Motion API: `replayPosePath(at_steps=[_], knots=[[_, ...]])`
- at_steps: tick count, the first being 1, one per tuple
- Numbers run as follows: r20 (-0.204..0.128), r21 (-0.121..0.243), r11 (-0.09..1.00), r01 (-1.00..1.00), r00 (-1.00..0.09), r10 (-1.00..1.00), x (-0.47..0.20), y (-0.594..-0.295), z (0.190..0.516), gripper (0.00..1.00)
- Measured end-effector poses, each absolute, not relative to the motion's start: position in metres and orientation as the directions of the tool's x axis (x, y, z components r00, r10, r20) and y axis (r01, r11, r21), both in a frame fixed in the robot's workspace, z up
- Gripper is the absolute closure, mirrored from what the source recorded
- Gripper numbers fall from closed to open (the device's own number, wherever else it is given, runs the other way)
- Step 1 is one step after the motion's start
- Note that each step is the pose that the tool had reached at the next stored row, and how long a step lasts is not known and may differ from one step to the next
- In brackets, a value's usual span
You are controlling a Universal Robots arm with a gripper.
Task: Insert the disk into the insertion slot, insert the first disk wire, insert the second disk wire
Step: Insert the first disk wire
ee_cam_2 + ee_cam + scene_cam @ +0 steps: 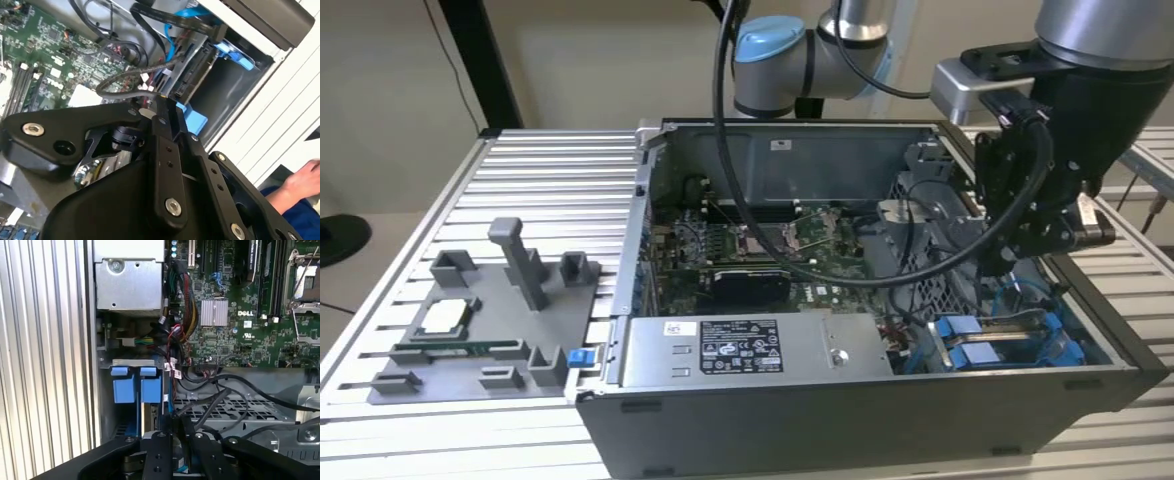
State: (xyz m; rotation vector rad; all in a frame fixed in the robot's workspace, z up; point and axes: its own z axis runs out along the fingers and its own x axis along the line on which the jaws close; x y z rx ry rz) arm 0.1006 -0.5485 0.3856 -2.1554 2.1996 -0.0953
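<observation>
One hand (1003, 258), closed, whether on anything or not impossible to tell, is hovering just above the disk (195, 75) lying in the insertion slot (1034, 348).

Your disk (150, 390) sits in the insertion slot (1041, 345), its two bright blue carrier tabs side by side. The slot's blue rails run beside the grey perforated cage (235, 410).

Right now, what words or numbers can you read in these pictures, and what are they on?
Label on the grey power-supply box: too small to read.
Sticker on the case's back wall: too small to read.
White print on the green motherboard: a maker's logo, DELL, and tiny codes too small to read.
</observation>
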Motion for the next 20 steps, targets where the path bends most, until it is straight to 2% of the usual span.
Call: replayPosePath(at_steps=[6,11,20], knots=[[-0.009,-0.086,0.021,-0.996,-0.020,-1.000,0.110,-0.565,0.381,1.00],[-0.072,-0.085,0.026,-0.996,-0.020,-0.997,0.119,-0.569,0.380,1.00],[-0.083,-0.084,0.027,-0.996,-0.020,-0.996,0.128,-0.583,0.365,1.00]])
